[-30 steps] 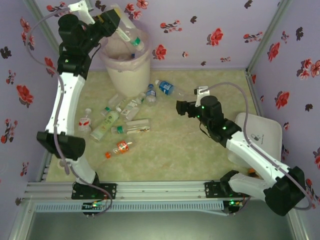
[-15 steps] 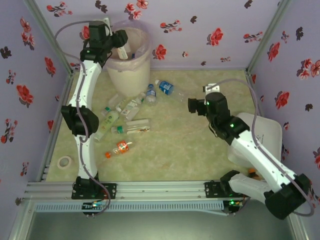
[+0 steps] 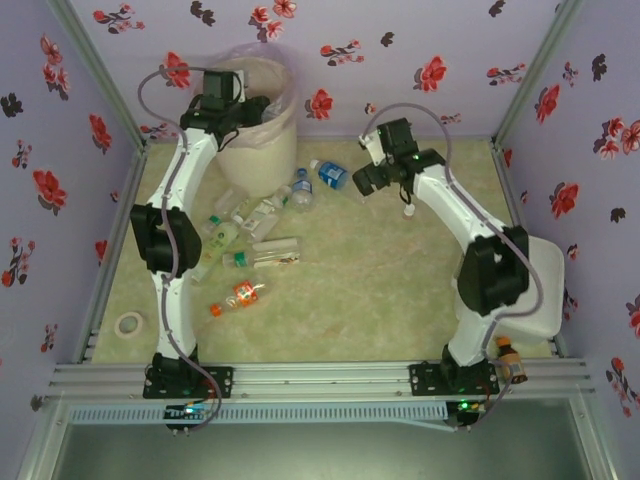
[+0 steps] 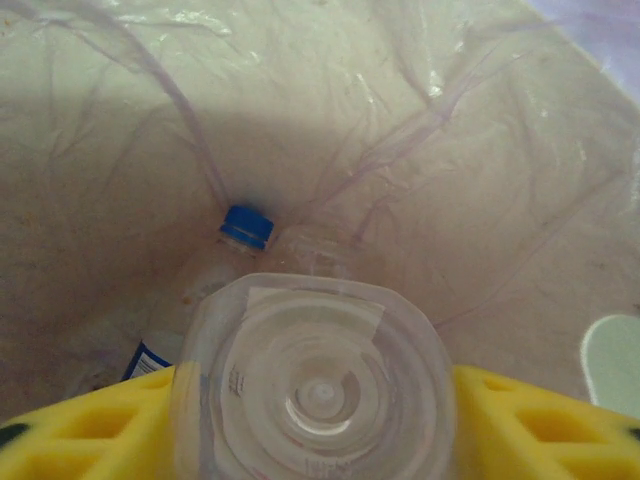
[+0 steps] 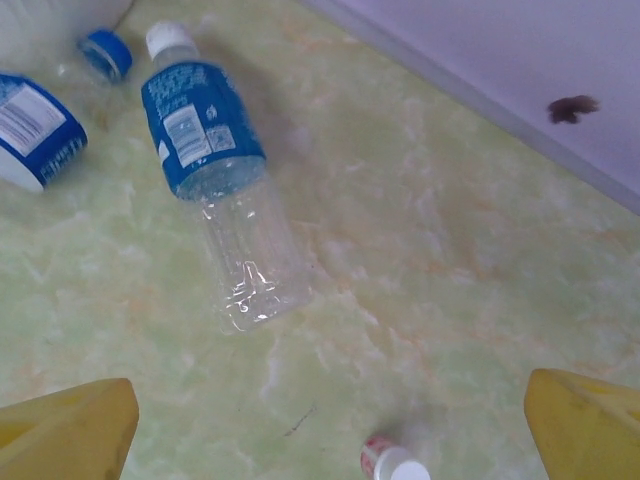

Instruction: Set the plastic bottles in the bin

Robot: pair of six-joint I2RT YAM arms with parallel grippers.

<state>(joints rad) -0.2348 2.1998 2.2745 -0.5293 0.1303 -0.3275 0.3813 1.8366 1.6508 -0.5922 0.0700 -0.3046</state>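
Surface (image 3: 360, 290): pale green, marbled.
Far left: the bin (image 3: 255, 155) stands on it.
Left of centre: plastic bottles (image 3: 250, 235) lie scattered on their sides near the bin's foot.
Far centre: a blue-labelled bottle (image 5: 215, 170) lies on its side, with a small white cap (image 5: 395, 465) near it to the right.
Near left: an orange-labelled bottle (image 3: 243, 293) lies apart from the others, and a roll of tape (image 3: 128, 323) lies at the left edge.
Right edge: a flat white slab (image 3: 540, 270).
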